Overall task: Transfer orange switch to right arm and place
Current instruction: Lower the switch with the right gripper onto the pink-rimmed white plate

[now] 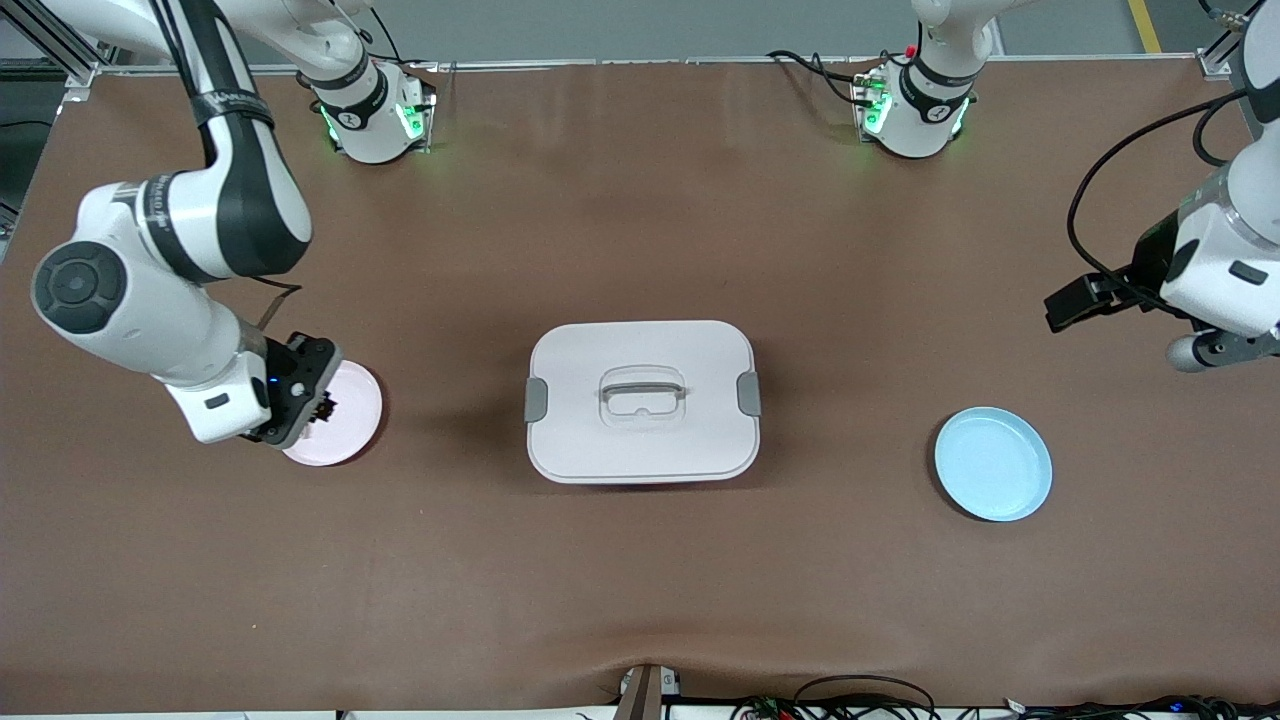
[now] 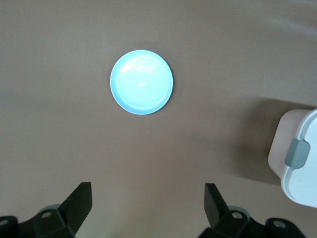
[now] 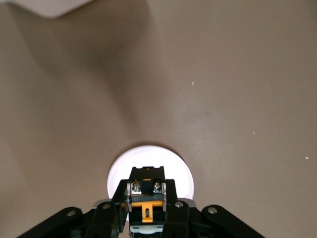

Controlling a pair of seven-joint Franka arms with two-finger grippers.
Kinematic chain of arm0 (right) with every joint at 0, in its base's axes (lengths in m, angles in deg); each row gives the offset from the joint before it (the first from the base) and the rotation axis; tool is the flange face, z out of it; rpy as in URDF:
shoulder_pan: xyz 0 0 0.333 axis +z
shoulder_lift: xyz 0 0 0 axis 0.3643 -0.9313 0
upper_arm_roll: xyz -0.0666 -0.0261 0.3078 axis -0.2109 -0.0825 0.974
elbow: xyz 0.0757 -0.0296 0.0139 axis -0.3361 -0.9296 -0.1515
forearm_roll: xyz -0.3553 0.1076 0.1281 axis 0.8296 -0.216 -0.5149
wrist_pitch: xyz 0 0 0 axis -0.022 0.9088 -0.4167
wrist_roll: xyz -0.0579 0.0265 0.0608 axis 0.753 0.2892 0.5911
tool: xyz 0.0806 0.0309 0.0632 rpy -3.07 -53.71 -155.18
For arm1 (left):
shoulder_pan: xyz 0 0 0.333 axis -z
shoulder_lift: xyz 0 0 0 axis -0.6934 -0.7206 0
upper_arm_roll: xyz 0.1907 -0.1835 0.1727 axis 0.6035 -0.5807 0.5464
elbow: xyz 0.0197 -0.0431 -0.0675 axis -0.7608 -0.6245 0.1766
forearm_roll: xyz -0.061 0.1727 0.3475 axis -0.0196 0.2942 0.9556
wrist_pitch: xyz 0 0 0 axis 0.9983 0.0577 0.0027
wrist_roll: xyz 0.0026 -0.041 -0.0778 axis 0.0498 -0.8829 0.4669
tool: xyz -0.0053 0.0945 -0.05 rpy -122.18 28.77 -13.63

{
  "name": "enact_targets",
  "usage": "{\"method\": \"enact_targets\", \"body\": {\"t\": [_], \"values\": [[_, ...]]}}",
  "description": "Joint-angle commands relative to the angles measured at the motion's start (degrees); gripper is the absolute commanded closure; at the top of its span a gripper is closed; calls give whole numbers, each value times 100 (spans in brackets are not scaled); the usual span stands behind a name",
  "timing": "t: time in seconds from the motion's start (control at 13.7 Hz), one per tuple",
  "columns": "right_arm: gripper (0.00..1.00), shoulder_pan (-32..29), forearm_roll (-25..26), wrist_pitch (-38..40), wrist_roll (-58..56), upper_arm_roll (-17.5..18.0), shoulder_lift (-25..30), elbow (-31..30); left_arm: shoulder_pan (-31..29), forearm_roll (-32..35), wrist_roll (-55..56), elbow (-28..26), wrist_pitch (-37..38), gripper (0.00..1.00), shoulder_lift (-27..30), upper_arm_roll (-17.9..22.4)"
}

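The orange switch, a small black block with an orange band and two screws, sits clamped between the fingers of my right gripper. In the front view that right gripper points straight down over the pink plate at the right arm's end of the table, with the switch a dark speck at its tip. Whether the switch touches the pink plate I cannot tell. My left gripper is open and empty, up in the air at the left arm's end of the table, where the left arm waits.
A white lidded box with grey latches stands mid-table; its corner shows in the left wrist view. A light blue plate lies empty toward the left arm's end, seen below the left gripper. Brown tabletop surrounds them.
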Motion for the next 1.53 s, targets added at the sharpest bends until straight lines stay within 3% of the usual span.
{"method": "enact_targets", "body": {"t": [0.0,0.15,0.37,0.66,0.95,1.46], "values": [[100,-372,154,-130,-715,110,231,-357,812,-390,-617,-134,69,0,346,1220],[100,-540,162,-507,-1129,110,239,-602,1147,-752,-1021,-257,60,0,478,1899],[100,-681,154,-1385,-1552,110,239,-1129,1473,-1006,-1531,-625,-27,0,811,2498],[100,-716,206,-2449,-1843,101,213,-1867,1562,-1105,-1717,-1855,-686,0,1654,2684],[100,-699,286,-3593,-1773,110,21,-2571,1658,-1070,-1726,-1875,-556,0,1718,2763],[100,-550,286,-3418,-1518,119,-516,-2598,1623,-1017,-1682,-1620,-362,0,1586,2754]]}}
